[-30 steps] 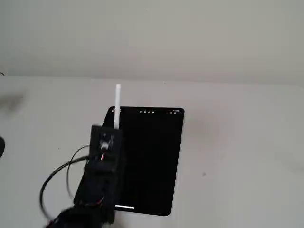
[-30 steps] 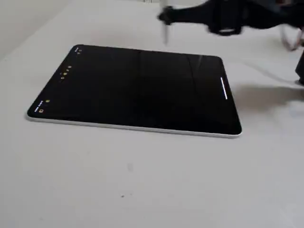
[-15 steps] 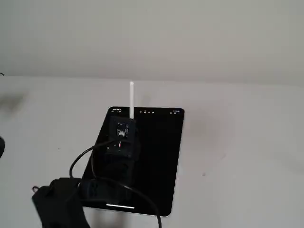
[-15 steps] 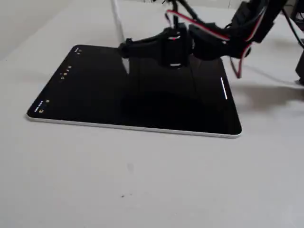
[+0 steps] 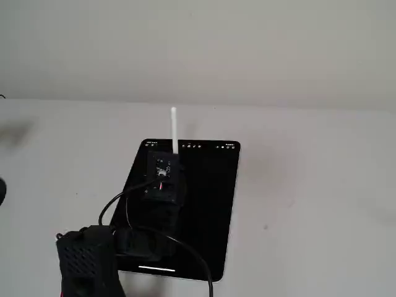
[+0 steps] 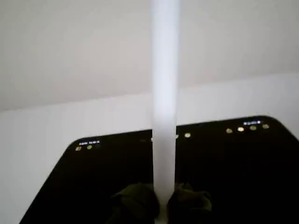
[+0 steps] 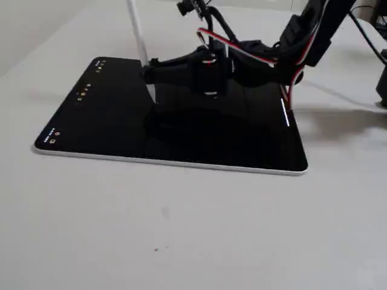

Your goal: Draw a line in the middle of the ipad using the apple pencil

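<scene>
The iPad (image 7: pixel 91 115) lay flat on the pale table (image 7: pixel 181 229), screen up and dark, with a thin silver edge showing along its near side in a fixed view. A row of tiny toolbar icons (image 5: pixel 210 146) ran along the short edge farthest from the arm base in a fixed view; the wrist view showed the same icons (image 6: pixel 247 127) as small yellow-green dots.

The tool (image 7: pixel 148 71) was closed on the Apple Pencil (image 7: pixel 135 33), gripping it low on the shaft. The wrist view showed the two dark fingertips (image 6: pixel 135 203) pressed against either side of the white barrel (image 6: pixel 164 116). The pencil stood close to upright, leaning slightly, with most of its length rising above the tool. Its lower tip (image 7: pixel 153 98) pointed down at the screen, roughly a third of the way in from the toolbar edge. Whether the tip touched the glass could not be determined.

The black arm (image 7: pixel 260 54), with red and white cables, extended over the screen from the edge opposite the toolbar. A short white stroke (image 7: pixel 285 113) showed on the screen near that edge, well apart from the pencil tip. In a fixed view the pencil top (image 5: pixel 174 127) projected beyond the tablet's far edge.
</scene>
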Controlling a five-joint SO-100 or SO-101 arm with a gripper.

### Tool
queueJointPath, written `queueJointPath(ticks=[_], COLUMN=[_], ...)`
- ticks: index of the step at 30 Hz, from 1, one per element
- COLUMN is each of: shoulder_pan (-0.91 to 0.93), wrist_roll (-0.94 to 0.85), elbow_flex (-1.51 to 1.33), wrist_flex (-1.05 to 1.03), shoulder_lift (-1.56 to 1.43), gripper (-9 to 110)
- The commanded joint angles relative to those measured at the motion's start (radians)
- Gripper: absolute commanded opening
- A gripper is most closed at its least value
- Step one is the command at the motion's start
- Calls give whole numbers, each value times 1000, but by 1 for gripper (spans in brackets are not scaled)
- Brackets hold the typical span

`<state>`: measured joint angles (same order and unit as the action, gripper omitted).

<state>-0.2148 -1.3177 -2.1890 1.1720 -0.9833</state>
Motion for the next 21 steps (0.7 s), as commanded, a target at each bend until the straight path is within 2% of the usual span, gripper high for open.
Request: queueJointPath(ticks=[1,11,21], shoulder_pan=[23,18,8], wrist_roll=[-12,-9,-6], elbow_flex=[15,-118,-308], wrist_flex=[32,44,147], shoulder_lift=[-17,-87,-129], gripper=[0,0,0])
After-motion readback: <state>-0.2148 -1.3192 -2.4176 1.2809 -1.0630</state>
